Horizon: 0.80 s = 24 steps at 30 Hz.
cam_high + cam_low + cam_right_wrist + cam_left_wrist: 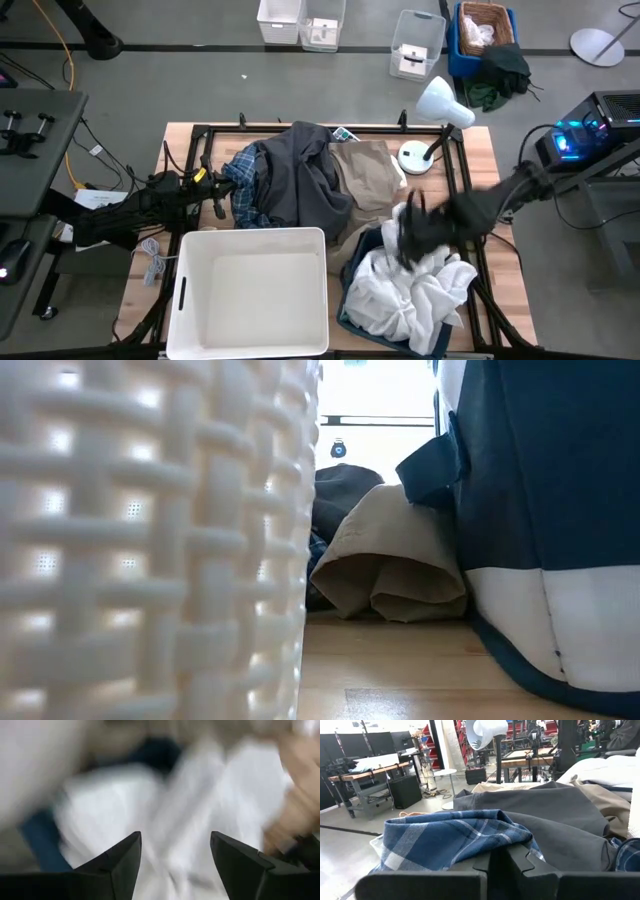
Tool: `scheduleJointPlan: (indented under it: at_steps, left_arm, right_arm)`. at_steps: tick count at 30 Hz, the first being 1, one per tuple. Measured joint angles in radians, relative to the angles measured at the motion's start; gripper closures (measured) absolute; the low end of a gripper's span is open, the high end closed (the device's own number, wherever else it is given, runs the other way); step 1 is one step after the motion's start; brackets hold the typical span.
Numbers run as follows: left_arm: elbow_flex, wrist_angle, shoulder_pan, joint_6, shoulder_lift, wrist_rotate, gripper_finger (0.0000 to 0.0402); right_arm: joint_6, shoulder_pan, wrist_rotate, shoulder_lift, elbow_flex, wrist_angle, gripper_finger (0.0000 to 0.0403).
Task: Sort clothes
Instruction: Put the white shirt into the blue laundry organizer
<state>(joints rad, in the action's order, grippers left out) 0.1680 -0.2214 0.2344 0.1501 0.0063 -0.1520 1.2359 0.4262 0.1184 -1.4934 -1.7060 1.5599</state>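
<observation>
White laundry basket [250,290] sits at the table's front left, nothing in it; beside it the dark blue bin [352,300] holds the crumpled white garment [410,295]. Behind them lies a heap running left to right: plaid shirt [243,190], dark grey garment [305,180], beige khaki garment [370,175]. Right gripper [408,240] hovers over the white garment, fingers apart; left gripper [218,192], fingers together, sits at the plaid shirt's edge.

Spread right gripper [175,865] above blurred cloth — apparently white garment [165,815].
</observation>
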Motion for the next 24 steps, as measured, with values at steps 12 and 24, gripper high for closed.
scheduleJointPlan:
  at_steps: [12, 24]
  left_arm:
    - [0.000, -0.002, 0.000, 0.000, 0.000, 0.000, 0.0387]
    - [0.000, -0.003, 0.000, 0.000, 0.000, 0.000, 0.0387]
  right_arm:
    - [-0.183, -0.556, -0.413, 0.156, 0.469, -0.242, 0.0169]
    - [-0.111, -0.571, -0.477, 0.151, 0.756, -0.545, 0.0170]
